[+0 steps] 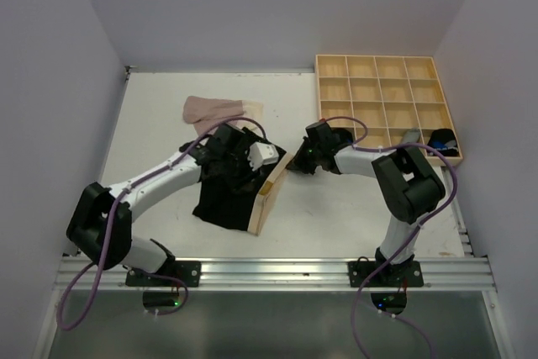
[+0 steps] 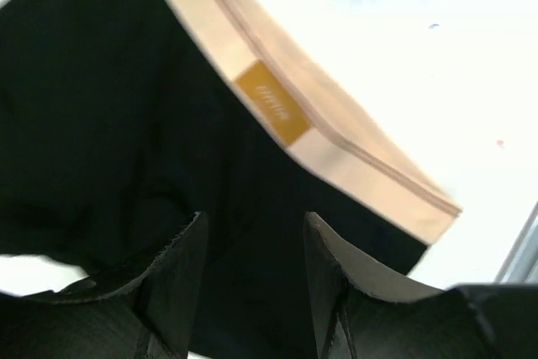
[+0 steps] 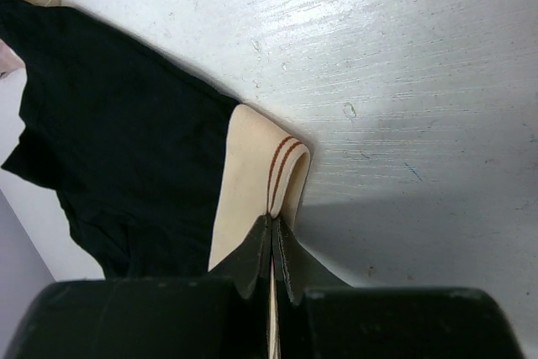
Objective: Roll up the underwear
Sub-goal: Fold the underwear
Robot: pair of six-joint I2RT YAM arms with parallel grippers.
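Note:
Black underwear (image 1: 225, 201) with a beige waistband (image 1: 271, 193) lies spread on the white table in front of the arms. My left gripper (image 1: 238, 167) hovers over its upper part. In the left wrist view its jaws (image 2: 252, 241) stand open above the black cloth (image 2: 101, 124), with nothing pinched between them, and the waistband (image 2: 336, 145) with an ochre label runs just beyond. My right gripper (image 1: 295, 165) is shut on the waistband's far corner (image 3: 267, 170), a folded beige loop with two red-brown lines, pinched between the fingertips (image 3: 273, 233). Another pale beige-pink underwear (image 1: 217, 109) lies farther back.
A light wooden tray (image 1: 382, 98) of square compartments stands at the back right; a dark bundle (image 1: 442, 142) sits in its near right compartment. White walls close in the table on the left, back and right. A metal rail (image 1: 269, 273) runs along the near edge.

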